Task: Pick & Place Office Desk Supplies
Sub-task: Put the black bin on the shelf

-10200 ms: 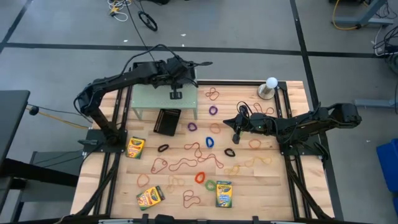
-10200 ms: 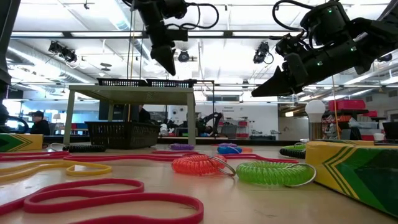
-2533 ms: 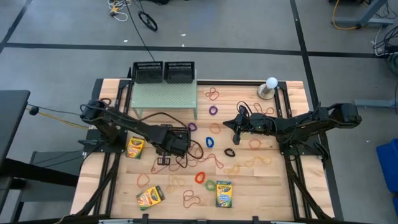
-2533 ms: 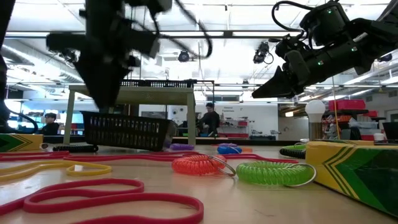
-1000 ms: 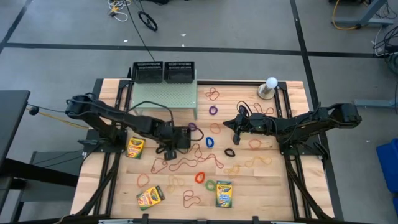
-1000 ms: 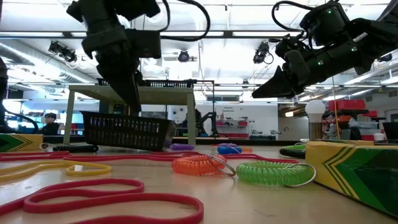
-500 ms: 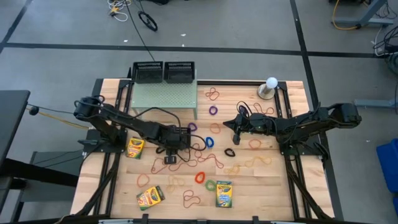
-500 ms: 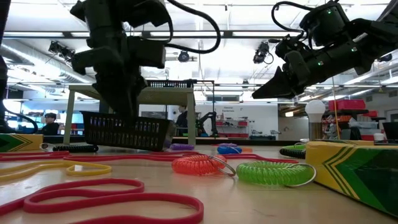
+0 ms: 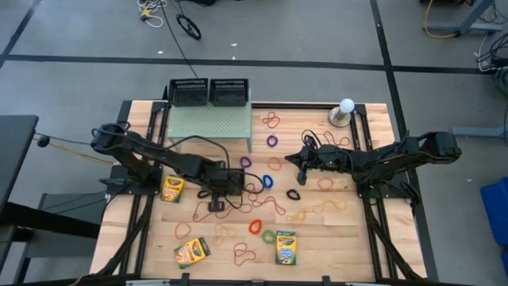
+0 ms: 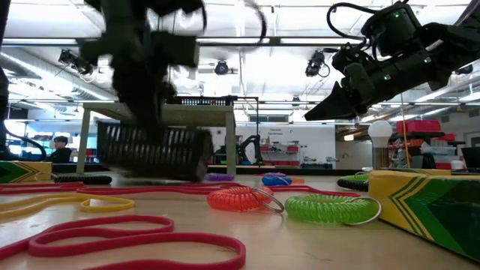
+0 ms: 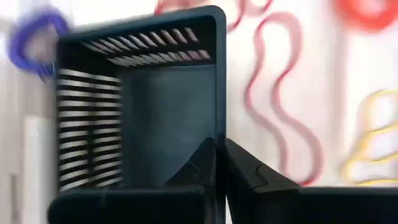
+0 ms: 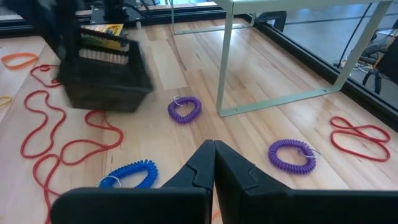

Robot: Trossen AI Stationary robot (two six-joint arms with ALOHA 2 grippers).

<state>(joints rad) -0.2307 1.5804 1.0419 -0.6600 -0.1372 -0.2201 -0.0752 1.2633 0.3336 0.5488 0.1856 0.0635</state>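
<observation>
High view: a wooden table strewn with rubber-band loops, both arms reaching in toward the middle.
Left gripper: low over the table's centre-left, in front of the pale green shelf; in the left wrist view its fingers are pinched together on the rim of a black mesh tray.
Held tray: in the low view the black mesh tray is blurred and sits just above or at the table surface, tilted; whether it touches the wood cannot be told. The right wrist view shows the same tray on the far side of a purple coiled band.
Other trays: two black mesh trays stand side by side on the back edge of the shelf.
Right gripper: held above the table right of centre, pointing toward the middle; its fingers are pressed together with nothing between them.
Crayon boxes: one yellow-and-green box just left of the left gripper, one near the front left, one at the front centre.
Rubber bands: a long red loop runs just beside the left gripper; a blue coiled band and a black loop lie between the two grippers; a purple ring lies right of the shelf.
Also on the table: a white ball on a grey stand at the back right corner.
Low view, front: a red coiled band beside a green coiled band, touching or nearly so.
</observation>
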